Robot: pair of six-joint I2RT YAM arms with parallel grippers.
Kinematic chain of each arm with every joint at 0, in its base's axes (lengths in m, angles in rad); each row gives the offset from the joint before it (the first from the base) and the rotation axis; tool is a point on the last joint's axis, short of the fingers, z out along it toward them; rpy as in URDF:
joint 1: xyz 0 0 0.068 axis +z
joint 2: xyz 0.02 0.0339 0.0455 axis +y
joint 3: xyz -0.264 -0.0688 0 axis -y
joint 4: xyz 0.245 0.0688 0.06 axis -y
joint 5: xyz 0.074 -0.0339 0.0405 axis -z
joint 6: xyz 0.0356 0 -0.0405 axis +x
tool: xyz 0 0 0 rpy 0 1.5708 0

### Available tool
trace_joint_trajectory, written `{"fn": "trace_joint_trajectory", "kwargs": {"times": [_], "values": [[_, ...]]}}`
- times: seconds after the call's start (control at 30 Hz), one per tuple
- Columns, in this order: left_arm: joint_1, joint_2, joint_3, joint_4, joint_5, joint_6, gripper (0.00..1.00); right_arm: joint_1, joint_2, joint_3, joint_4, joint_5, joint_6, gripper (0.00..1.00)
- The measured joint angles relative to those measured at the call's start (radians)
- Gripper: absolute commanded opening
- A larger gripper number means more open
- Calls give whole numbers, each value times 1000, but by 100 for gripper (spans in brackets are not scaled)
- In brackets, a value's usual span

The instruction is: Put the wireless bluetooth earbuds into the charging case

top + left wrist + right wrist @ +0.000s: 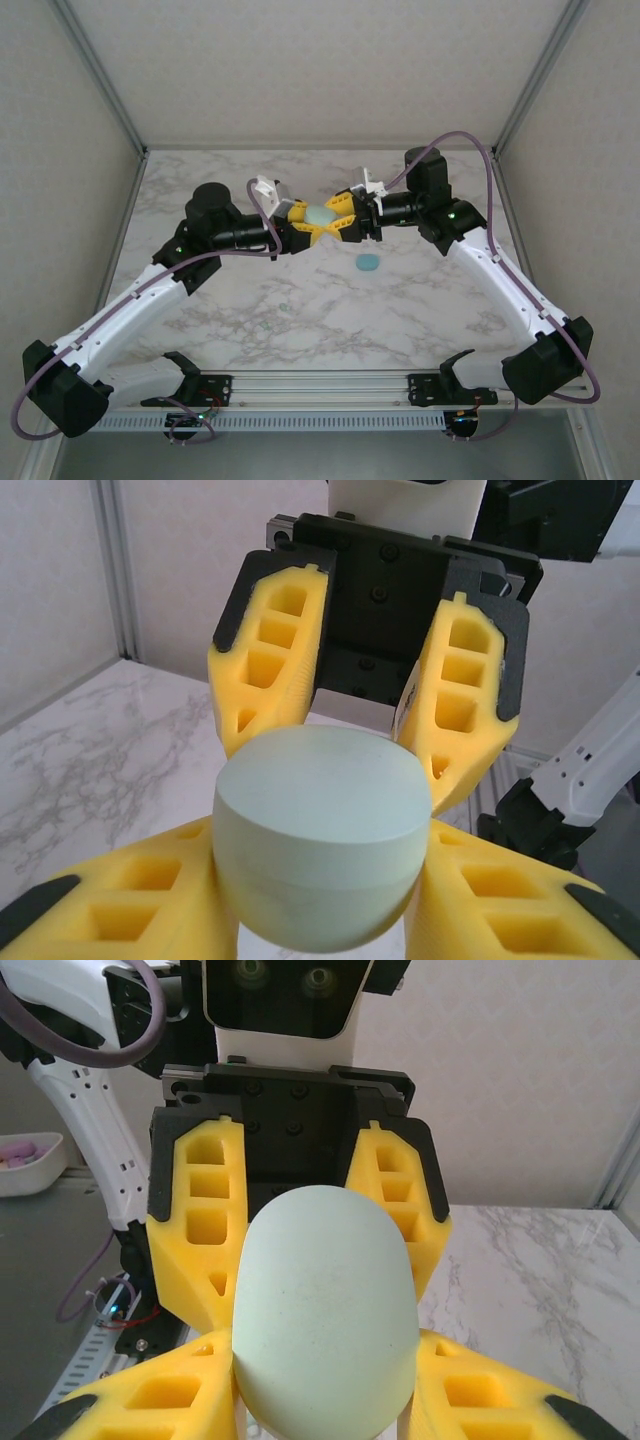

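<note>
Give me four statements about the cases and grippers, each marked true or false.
1. The left gripper and right gripper both grip the pale green case. True.
2. The pale green case rests on the table. False: it is held up in the air between the grippers.
3. A blue-teal case lies on the table. True.
4. The blue-teal case sits between the left gripper's fingers. False: it lies free, apart from both grippers.

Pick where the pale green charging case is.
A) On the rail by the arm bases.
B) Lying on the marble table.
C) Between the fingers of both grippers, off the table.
C: the pale green charging case sits clamped between the left gripper and right gripper, above the marble table.
</note>
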State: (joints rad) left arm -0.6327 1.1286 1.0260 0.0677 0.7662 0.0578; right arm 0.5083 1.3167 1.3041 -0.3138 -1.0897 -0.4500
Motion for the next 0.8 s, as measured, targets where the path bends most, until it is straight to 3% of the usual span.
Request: {"fn": "trace_joint_trajectory", "kwargs": {"times": [0.13,0.3,0.8], "values": [[0,0,1,-3,3,2,33,0,0,0,-1,-3,-8,37],[0,0,3,-7,7,1,46,0,0,0,-9,-3,-20,37],[2,7,3,-4,11,-2,46,-1,0,0,-16,13,-35,36]]}}
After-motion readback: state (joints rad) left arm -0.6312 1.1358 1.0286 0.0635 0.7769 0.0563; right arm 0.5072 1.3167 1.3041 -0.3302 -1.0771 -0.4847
